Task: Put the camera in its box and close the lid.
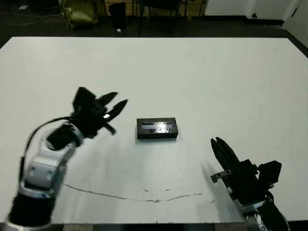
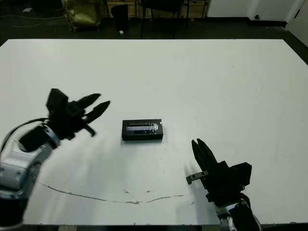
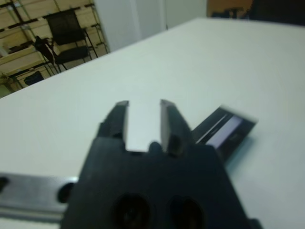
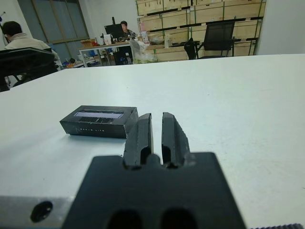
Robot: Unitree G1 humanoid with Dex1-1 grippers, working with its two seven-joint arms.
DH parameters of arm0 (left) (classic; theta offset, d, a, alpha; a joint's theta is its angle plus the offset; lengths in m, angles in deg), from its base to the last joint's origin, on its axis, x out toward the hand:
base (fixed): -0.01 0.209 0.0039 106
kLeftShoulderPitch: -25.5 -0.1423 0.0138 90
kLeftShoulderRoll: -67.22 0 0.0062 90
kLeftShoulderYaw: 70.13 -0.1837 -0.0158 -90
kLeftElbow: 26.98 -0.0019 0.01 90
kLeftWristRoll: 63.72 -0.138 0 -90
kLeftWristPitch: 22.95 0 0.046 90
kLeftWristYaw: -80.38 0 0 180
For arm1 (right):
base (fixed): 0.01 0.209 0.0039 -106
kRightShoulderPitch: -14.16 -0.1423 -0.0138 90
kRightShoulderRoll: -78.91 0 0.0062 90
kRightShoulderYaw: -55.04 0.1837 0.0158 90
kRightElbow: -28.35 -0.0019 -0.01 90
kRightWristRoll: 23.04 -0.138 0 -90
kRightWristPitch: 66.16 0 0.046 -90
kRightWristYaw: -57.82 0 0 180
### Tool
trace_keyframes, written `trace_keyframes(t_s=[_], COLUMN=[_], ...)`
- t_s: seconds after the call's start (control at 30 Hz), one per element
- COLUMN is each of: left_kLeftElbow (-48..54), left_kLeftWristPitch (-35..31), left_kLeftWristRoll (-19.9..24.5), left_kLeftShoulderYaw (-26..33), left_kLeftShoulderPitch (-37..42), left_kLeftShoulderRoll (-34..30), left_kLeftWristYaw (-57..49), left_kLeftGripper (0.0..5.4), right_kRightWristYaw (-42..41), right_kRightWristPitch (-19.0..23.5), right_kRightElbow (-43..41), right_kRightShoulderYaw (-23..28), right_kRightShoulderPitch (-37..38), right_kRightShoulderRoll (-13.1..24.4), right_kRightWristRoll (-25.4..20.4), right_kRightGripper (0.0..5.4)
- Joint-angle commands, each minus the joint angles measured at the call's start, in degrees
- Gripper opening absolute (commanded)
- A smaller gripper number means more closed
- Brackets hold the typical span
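A small black box sits near the middle of the white table, closed. The lid, with its glossy silvery strip, lies flat on top of it. The camera is hidden and no white lining shows. My left gripper hovers open a short way left of the box, pointing toward it, with nothing between its fingers. My right gripper rests low near the front right of the table, shut and empty, well apart from the box.
A thin dark crack line runs across the table near its front edge. Beyond the far edge stand a dark chair and a yellowish bag. People sit at desks far behind.
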State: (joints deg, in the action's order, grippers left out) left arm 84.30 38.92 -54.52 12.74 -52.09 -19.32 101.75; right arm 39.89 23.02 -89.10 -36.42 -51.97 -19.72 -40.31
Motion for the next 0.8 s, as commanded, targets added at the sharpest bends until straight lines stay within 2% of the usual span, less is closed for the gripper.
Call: trace_keyframes(t_s=[0.03, 0.2, 0.27, 0.37, 0.6, 0.73, 0.8], left_kLeftElbow=[1.0, 0.2, -1.9, -4.9, -7.2, -8.8, -10.0], left_kLeftWristPitch=[-5.3, -10.6, -10.0, -9.1, -17.1, -18.6, -18.1], left_kLeftWristRoll=[-0.6, -2.1, -2.9, -4.1, -4.4, -5.7, -5.9], left_kLeftShoulderYaw=[-3.0, -7.5, -8.9, -10.4, -10.3, -11.4, -11.6], left_kLeftShoulderPitch=[0.8, 3.0, 3.2, 3.5, 3.6, 1.9, 0.9], left_kLeftShoulderRoll=[3.5, 9.4, 11.0, 12.6, 17.0, 17.2, 17.1], left_kLeftWristYaw=[-3.7, -9.2, -10.5, -11.8, -16.2, -17.7, -17.8], left_kLeftGripper=[0.03, 0.03, 0.03, 0.03, 0.03, 0.03, 0.03], right_kRightWristYaw=[0.7, 0.9, 1.8, 1.5, 1.1, 1.6, 1.1], right_kRightWristPitch=[1.5, 1.6, 2.7, 1.9, 0.7, 1.7, 0.3], right_kRightElbow=[0.3, 0.6, -0.4, 0.3, 1.2, 0.5, 1.0], right_kRightShoulderYaw=[-0.1, -0.4, -0.7, -0.8, -1.2, -1.2, -1.2], right_kRightShoulderPitch=[1.0, 0.4, 0.6, 0.6, 0.6, 1.1, 1.0], right_kRightShoulderRoll=[0.2, 0.5, 0.3, 0.1, -0.2, -0.1, 0.1], right_kRightWristRoll=[0.3, 1.2, 1.5, 1.1, 0.9, 0.8, 1.4], right_kRightGripper=[0.00, 0.00, 0.00, 0.00, 0.00, 0.00, 0.00])
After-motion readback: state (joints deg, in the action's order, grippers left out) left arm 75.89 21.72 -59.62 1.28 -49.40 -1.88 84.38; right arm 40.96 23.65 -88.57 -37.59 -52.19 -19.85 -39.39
